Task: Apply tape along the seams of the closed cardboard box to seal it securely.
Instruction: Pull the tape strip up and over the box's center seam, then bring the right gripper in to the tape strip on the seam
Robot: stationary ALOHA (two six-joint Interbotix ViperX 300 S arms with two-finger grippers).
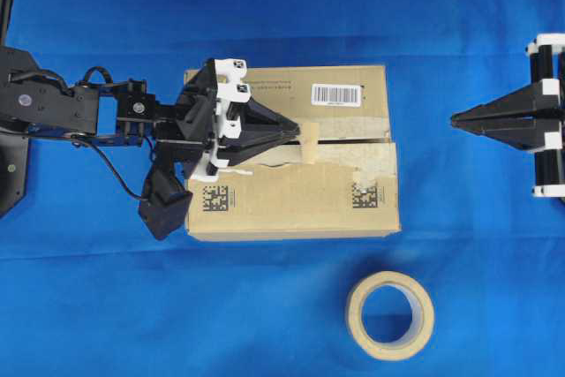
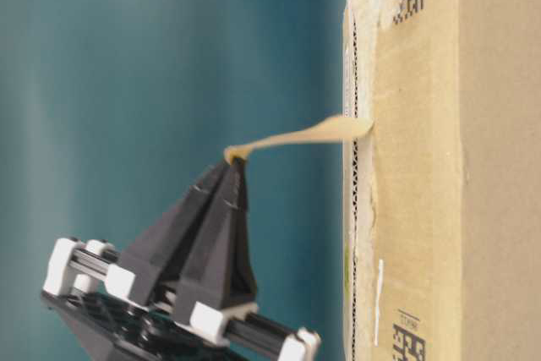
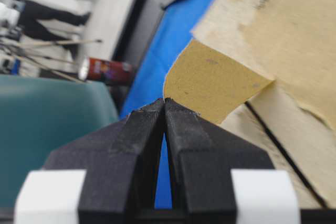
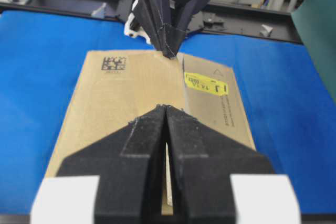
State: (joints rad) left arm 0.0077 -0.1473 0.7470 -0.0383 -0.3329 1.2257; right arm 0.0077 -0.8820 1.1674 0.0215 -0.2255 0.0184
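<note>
A tan strip of tape (image 1: 310, 140) arcs over the middle of the cardboard box (image 1: 291, 205), one end pinched in the pressed-together jaws of the left gripper (image 1: 295, 132), the other end touching the box top at the seams (image 1: 353, 140), the dark slit between the two flaps edged with torn pale old tape. The left gripper hangs above the box's left half; the box's right half and right edge lie uncovered. The right gripper (image 1: 454, 118) waits well off the box's right edge, jaws pressed together on nothing. A round tape roll (image 1: 389, 314) lies on the blue surface (image 1: 106, 306) near the box's lower edge. The brown box carries a white barcode label (image 1: 336, 94), black square codes and a yellow sticker (image 4: 206, 84).
</note>
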